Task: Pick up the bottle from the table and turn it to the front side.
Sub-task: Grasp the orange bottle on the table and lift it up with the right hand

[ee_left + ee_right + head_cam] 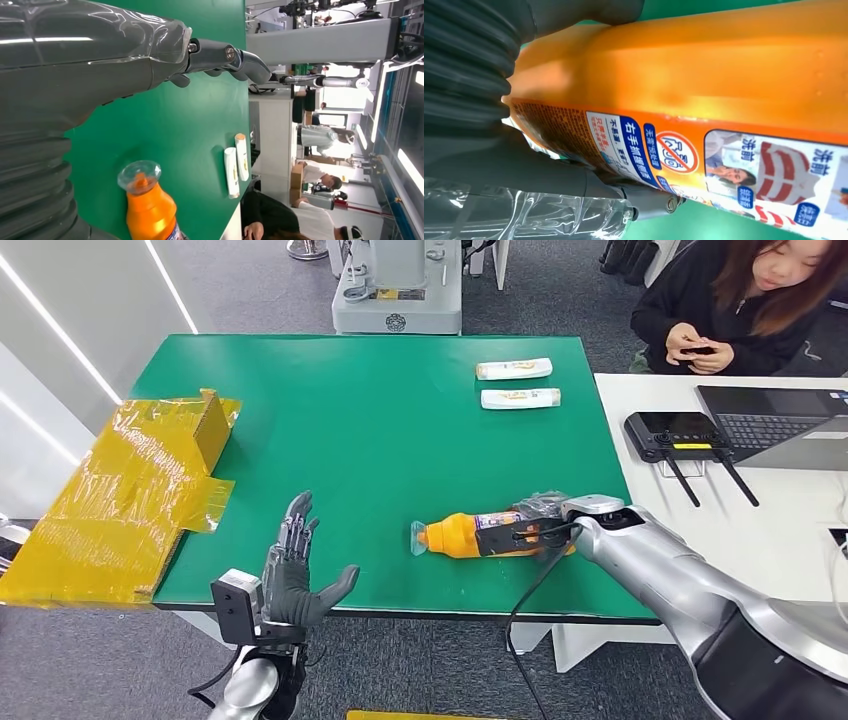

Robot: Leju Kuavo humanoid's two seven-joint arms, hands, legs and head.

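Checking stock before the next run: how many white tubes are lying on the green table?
2. Both lie side by side at the far right of the green table: one white tube nearer the far edge, the other white tube just in front. None seems hidden.

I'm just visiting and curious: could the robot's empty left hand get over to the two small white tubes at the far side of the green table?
Probably not easily. The left hand hovers open at the near edge of the green table, while the two white tubes lie across it toward the far right. Nothing blocks the path; the stretch looks long.
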